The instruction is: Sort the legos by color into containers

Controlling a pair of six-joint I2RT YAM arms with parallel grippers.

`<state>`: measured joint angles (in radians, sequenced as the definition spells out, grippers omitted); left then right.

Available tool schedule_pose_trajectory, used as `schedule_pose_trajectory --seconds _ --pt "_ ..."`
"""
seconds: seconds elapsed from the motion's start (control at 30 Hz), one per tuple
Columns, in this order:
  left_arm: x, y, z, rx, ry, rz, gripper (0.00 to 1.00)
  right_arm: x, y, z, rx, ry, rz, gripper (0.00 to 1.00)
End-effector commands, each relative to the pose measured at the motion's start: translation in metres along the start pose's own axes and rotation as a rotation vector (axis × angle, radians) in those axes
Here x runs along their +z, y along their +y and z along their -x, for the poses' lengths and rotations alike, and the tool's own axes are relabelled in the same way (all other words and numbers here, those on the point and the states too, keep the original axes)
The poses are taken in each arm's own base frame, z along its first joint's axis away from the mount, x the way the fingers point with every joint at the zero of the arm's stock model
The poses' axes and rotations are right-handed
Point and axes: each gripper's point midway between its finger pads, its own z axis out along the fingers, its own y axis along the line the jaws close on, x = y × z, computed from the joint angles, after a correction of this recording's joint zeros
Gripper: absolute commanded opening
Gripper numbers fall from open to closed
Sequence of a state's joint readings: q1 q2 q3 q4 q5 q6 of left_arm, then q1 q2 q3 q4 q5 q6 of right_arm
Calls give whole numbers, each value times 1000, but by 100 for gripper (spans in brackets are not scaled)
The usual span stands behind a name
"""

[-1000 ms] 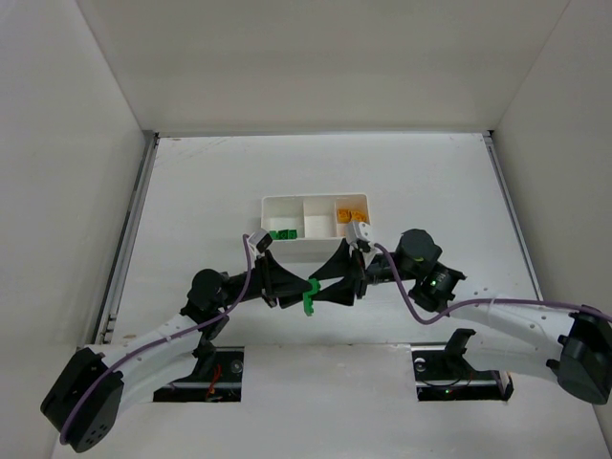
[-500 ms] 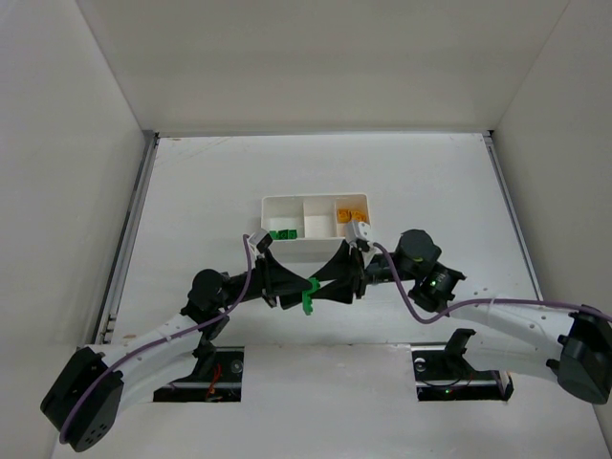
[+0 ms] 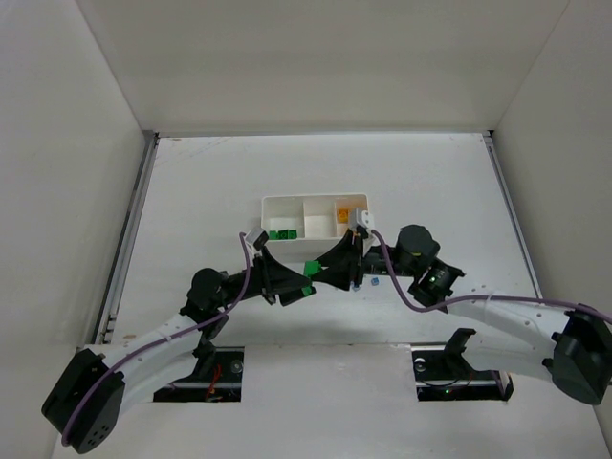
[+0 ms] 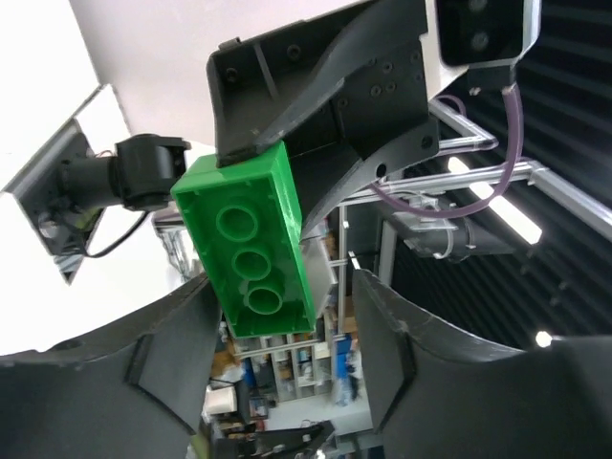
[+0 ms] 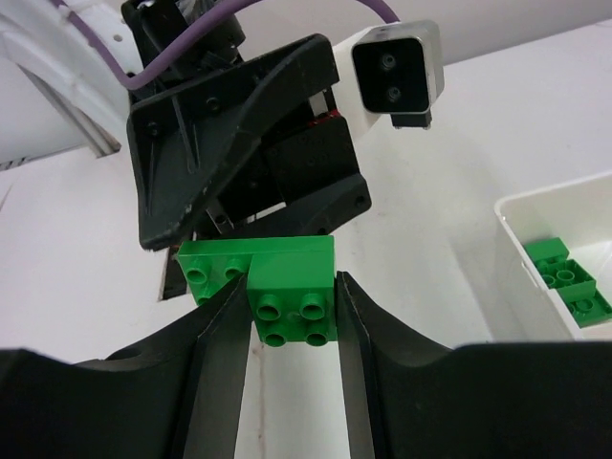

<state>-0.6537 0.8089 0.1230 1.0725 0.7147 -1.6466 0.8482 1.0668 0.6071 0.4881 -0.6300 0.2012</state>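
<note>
Both arms meet in the middle, just in front of the white tray (image 3: 287, 203). R gripper (image 5: 290, 287) pinches the green lego (image 5: 292, 306) on both sides, up off the surface. L gripper (image 4: 287, 287) is partway wide, and the lego only leans on one finger. Best way, I think: L backs off straight w/o bumping it. Then R takes it to the tray's left box w/ the other greens (image 3: 280, 233) & lets go low.

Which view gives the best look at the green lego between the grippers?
Right wrist: the green lego sits centred, sharp and nearly whole, in the right gripper. Left wrist shows one face close up, its upper end covered. Top external shows a tiny green speck.
</note>
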Motion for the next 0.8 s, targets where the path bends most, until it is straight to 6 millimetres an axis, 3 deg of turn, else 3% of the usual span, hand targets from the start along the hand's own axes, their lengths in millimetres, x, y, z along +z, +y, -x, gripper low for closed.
schedule_pose_trajectory --seconds 0.0,0.37,0.6,0.77 --pt "-1 -10 -5 75 23 -46 49 2 -12 5 -22 -14 -44 30" --pt "-4 -9 1 118 -10 -50 22 1 -17 6 1 -15 -60 28" --pt "-24 13 39 131 -205 -15 14 -12 -20 18 22 -62 -82 27" --pt "-36 10 65 154 -312 -14 14 -10 -32 26 27 -88 -129 27"
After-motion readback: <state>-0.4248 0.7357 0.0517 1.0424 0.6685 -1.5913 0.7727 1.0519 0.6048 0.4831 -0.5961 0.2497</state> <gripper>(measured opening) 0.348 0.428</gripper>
